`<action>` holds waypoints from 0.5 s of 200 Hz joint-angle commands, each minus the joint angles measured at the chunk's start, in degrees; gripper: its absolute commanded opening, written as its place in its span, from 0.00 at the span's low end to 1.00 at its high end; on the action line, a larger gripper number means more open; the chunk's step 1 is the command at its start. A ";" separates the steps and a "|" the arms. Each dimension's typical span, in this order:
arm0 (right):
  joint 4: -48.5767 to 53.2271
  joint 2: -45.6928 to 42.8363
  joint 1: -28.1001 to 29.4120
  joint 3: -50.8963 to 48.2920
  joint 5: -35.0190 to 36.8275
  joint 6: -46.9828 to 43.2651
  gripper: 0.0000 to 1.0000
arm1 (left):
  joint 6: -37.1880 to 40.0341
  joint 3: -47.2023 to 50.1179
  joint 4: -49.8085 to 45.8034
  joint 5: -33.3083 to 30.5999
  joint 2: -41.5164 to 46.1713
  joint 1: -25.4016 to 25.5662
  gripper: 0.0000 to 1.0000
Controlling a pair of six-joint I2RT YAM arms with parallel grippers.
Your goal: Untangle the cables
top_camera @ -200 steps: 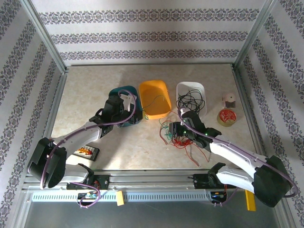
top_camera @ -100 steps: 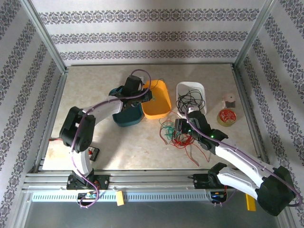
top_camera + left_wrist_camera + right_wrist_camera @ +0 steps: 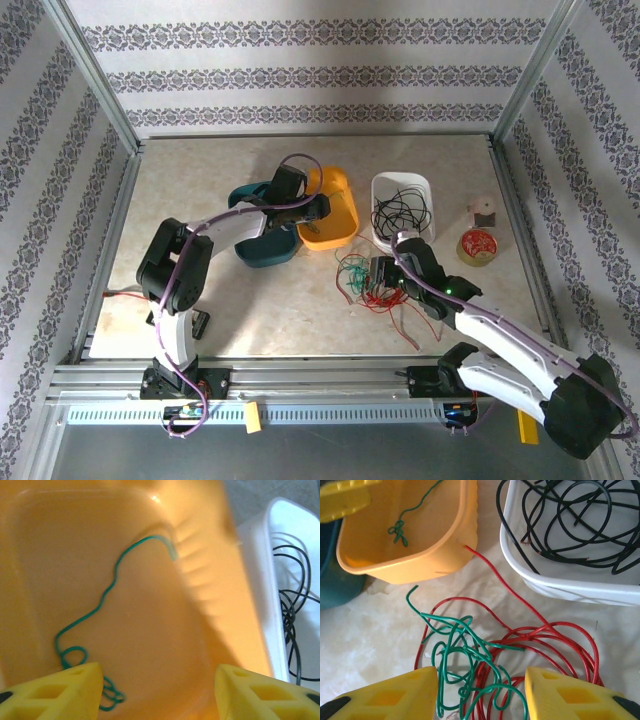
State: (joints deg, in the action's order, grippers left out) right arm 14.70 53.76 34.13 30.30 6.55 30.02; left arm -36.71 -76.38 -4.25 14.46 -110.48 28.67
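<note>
Left gripper (image 3: 158, 682) is hovering open over the orange bin (image 3: 165, 630) where a green cable (image 3: 105, 594) is lying, while right gripper (image 3: 481, 680) is hanging open above the red-and-green tangle (image 3: 462, 650) nearer us.

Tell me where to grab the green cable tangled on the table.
I'd take the green cable by its free end near the orange bin, from straight above: that end lies flat and clear of the red cable, while the middle is interwoven with it.

Three tubs mid-table, one teal tub (image 3: 265, 255), one orange tub (image 3: 340, 225), one white tub (image 3: 400, 177), one loose green wire (image 3: 106, 594), one red-and-green tangle (image 3: 485, 650), one black bundle (image 3: 570, 510), one tape roll (image 3: 477, 246) near the right edge.
</note>
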 commanded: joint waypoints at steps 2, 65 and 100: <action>0.61 1.20 0.92 1.34 -1.09 -0.86 0.49 | 5.53 -2.54 -2.46 -1.63 4.66 2.23 0.62; 0.48 6.75 0.01 3.19 -3.72 -1.29 0.50 | 16.58 4.60 -8.42 -4.15 14.31 8.29 0.65; 0.74 10.90 -2.57 5.61 -8.27 -1.89 0.45 | 15.17 11.68 -7.32 -1.36 18.37 8.42 0.65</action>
State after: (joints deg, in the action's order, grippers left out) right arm 15.03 62.48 33.47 33.08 2.55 29.32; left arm -23.31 -69.32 -9.47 11.55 -93.78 37.30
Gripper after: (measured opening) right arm 0.471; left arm 0.652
